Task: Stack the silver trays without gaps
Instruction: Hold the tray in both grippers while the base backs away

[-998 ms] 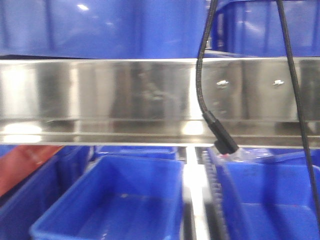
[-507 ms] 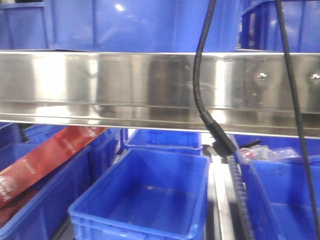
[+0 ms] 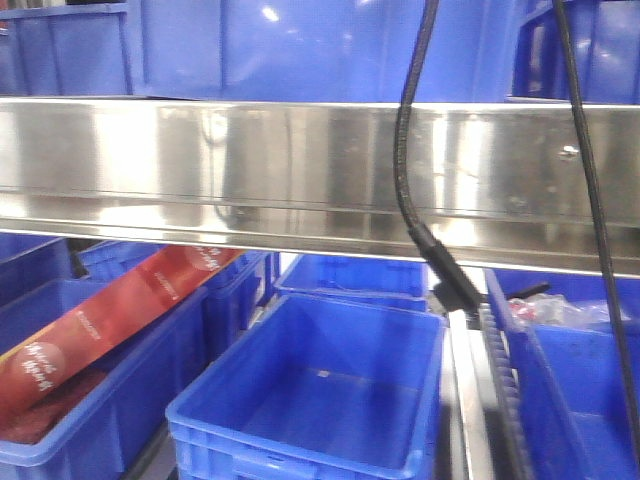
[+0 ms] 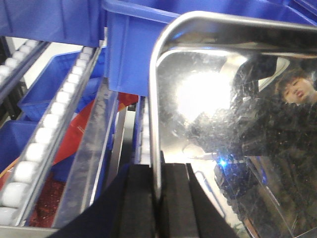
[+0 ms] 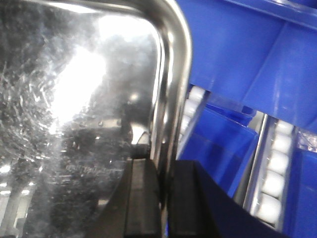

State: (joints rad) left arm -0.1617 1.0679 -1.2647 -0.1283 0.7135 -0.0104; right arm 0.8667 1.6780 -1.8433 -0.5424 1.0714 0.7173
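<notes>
Stainless, stiff and slick, the silver tray (image 4: 208, 94) should handle best by its thin rim, where your left gripper (image 4: 157, 186) and right gripper (image 5: 163, 186) clamp opposite sides.

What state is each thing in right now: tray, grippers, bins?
silver tray: held by its rim, not set down on anything in view.
left gripper: shut on the tray's rim.
right gripper: shut on a tray rim; same tray or not, cannot tell.
centre blue bin: empty.
left blue bin: holds a slanted red package.
</notes>
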